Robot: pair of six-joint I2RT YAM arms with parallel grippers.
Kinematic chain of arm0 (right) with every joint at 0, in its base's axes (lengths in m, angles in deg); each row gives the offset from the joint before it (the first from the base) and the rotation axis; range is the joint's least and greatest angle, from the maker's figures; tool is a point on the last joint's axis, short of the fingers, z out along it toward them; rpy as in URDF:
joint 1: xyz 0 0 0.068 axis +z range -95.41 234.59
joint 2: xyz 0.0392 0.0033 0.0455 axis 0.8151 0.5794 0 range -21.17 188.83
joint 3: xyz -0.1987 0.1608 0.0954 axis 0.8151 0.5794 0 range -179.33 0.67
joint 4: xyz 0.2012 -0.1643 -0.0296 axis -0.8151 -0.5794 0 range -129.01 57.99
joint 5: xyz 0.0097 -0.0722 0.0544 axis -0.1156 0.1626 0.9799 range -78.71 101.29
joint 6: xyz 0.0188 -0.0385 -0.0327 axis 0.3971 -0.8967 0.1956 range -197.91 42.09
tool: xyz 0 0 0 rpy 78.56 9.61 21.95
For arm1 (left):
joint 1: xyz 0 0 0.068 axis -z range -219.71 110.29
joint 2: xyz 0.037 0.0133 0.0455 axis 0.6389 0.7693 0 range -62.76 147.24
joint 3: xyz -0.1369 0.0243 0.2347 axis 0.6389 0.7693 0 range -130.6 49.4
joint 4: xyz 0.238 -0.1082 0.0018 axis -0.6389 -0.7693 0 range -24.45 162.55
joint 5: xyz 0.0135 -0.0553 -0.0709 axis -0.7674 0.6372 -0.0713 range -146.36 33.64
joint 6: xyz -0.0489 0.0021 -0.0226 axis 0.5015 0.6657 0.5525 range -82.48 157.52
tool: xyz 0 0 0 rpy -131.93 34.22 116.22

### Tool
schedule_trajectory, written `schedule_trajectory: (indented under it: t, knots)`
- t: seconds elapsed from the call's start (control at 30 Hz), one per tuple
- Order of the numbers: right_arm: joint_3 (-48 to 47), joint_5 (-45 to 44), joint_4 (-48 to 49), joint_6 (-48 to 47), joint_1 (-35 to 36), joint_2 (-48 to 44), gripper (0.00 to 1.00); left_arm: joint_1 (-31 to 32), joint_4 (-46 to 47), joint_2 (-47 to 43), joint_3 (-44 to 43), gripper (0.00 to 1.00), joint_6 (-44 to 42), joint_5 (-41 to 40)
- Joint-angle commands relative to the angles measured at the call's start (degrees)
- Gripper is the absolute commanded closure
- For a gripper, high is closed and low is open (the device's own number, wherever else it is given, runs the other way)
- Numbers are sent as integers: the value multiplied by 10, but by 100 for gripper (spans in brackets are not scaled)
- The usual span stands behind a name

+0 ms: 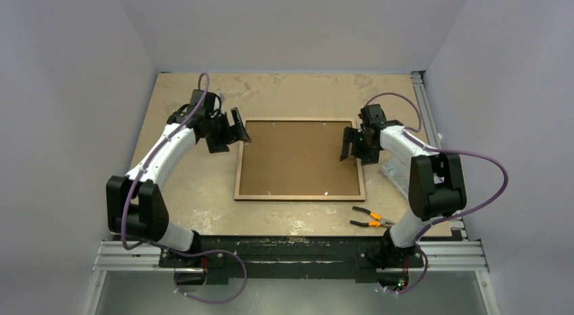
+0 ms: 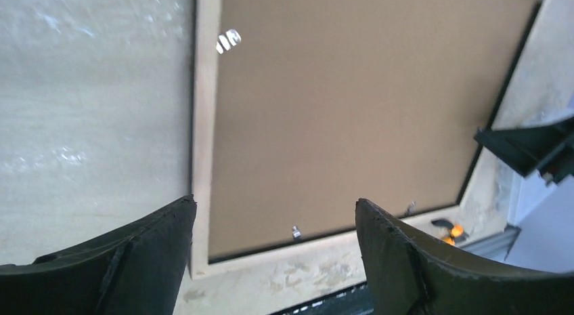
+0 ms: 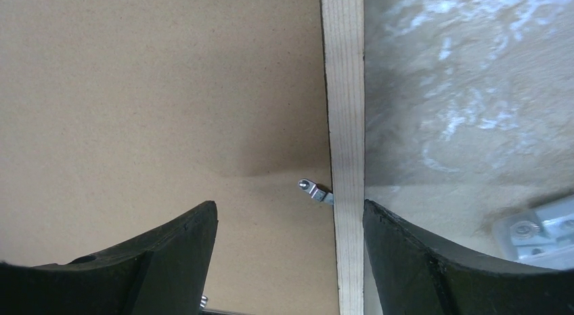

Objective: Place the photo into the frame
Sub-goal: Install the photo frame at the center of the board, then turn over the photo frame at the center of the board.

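Wood-backed frame [image 1: 300, 195] face down, backing board [image 1: 298, 158] inside, left claw [image 1: 230, 135] and right claw [image 1: 355, 148] apart (empty)

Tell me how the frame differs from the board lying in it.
Colour: the frame is pale wood, the board a darker brown.
Shape: the frame is a thin border of rails, the board a broad flat sheet filling the middle.
Fittings: the frame carries small metal tabs; the board is bare.
Both are rectangular and lie flat on the table.
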Motion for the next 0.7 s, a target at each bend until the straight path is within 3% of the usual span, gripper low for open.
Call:
schedule_trajectory:
  t: [0.0, 0.1, 0.37, 0.47, 0.67]
  knots:
    - [5, 60, 14, 32, 52, 10, 24, 4, 66, -85, 84, 14, 0, 79]
    - [-3, 63, 23, 50, 91, 18, 24, 16, 80, -137, 125, 12, -2, 88]
    - [-54, 51, 41, 97, 186, 66, 24, 103, 47, -211, 158, 8, -12, 13]
    - [-74, 32, 24, 100, 203, 70, 25, 142, 40, -220, 160, 0, -12, -16]
    - [-61, -49, -24, 99, 229, 26, 25, 194, 41, -247, 177, 0, -32, -59]
